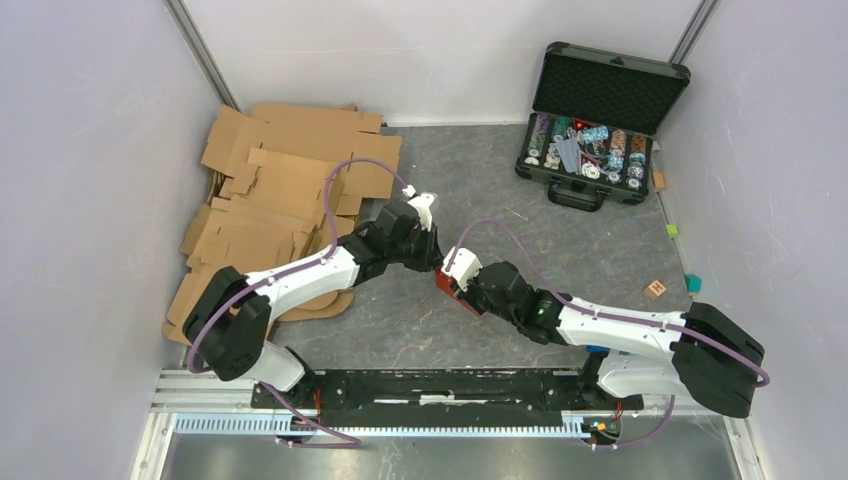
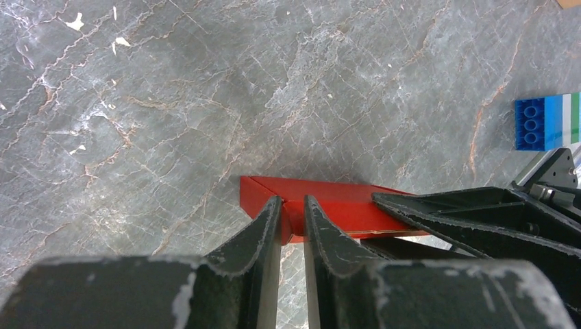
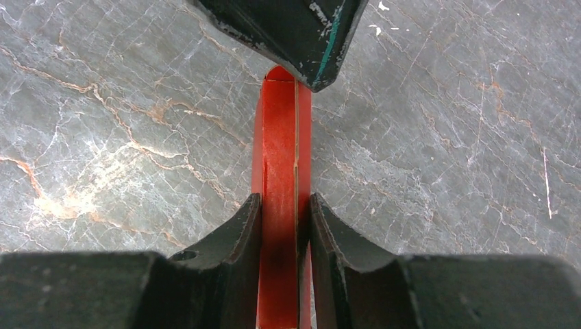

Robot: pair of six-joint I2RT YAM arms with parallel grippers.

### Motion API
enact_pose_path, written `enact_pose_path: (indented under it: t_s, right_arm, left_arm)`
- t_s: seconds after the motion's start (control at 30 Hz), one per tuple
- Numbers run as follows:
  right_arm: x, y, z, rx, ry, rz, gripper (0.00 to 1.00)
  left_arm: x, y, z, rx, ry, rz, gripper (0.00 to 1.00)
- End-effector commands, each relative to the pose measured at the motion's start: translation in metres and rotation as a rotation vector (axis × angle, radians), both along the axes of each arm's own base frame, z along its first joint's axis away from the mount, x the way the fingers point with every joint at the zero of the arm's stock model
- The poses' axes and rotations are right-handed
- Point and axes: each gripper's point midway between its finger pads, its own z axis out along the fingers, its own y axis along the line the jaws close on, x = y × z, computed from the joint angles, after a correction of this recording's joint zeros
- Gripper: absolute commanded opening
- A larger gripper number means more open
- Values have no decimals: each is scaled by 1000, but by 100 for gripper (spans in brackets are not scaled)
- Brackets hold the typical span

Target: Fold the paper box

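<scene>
right gripper (image 3: pixel 286 203) clamps the paper box (image 3: pixel 277 137); left gripper (image 2: pixel 292 203) straddles its edge, pinch unclear. squeeze squarely along the crease, with the right hold firm.

Place: a robot test cell in a lab.
Enclosure: plain white panels (image 1: pixel 90 150) close the space on three sides, with slanted metal posts (image 1: pixel 200 50) in the far corners.
Worktop: a table (image 1: pixel 480 170) with a grey marble-patterned surface.
Machines: a left arm (image 1: pixel 300 275) and a right arm (image 1: pixel 620 325), black and white, mounted side by side on a black base plate (image 1: pixel 440 385) at the near edge. A purple cable (image 1: pixel 345 175) loops along each.
Props: flat brown cardboard sheets (image 1: pixel 280 170) piled far left, an open case of poker chips (image 1: pixel 600 110) far right, a small wooden cube (image 1: pixel 656 289), and coloured toy bricks (image 2: pixel 545 122).
</scene>
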Motion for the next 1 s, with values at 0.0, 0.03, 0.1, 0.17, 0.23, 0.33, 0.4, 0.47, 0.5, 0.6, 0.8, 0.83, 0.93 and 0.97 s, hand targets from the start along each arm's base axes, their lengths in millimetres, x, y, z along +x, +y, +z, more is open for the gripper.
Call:
enact_pose_path:
  t_s: [0.0, 0.03, 0.1, 0.17, 0.23, 0.33, 0.4, 0.47, 0.5, 0.6, 0.8, 0.83, 0.93, 0.97]
  right_arm:
    - [-4, -18, -24, -102, 50, -41, 29]
    - [-4, -18, -25, -104, 52, -42, 29]
    - [-4, -19, -25, -101, 53, -47, 31]
    - [-4, -18, -25, -100, 55, -48, 33]
    - [-4, -18, -25, -99, 57, -51, 34]
    - [-4, -18, -25, -95, 58, -50, 37]
    - [-4, -17, -25, -93, 58, -48, 41]
    - [-5, -16, -25, -92, 59, -45, 44]
    - [-5, -16, -24, -87, 61, -42, 46]
    - [-6, -15, -24, -81, 65, -39, 48]
    - [-6, -14, -23, -62, 74, -43, 50]
    - [-5, -14, -23, -60, 76, -44, 50]
    - [-6, -11, -23, -48, 90, -33, 44]
    - [-6, -11, -23, -43, 94, -30, 43]
  left_arm:
    - [-9, 16, -20, 41, 32, 38, 24]
    - [-10, 18, -23, 39, 31, 44, 25]
    - [-11, 20, -28, 36, 31, 54, 25]
    - [-12, 21, -32, 38, 32, 62, 25]
    - [-11, 24, -37, 51, 35, 70, 26]
    - [-11, 25, -42, 63, 42, 76, 27]
    - [-10, 25, -45, 65, 45, 80, 28]
    - [-10, 26, -48, 71, 50, 86, 29]
    - [-10, 26, -50, 75, 54, 91, 30]
    - [-10, 27, -52, 70, 59, 103, 31]
    - [-11, 26, -55, 52, 66, 122, 36]
    - [-10, 26, -54, 50, 65, 123, 36]
    - [-8, 25, -48, 42, 55, 125, 40]
    - [-7, 24, -44, 41, 48, 125, 41]
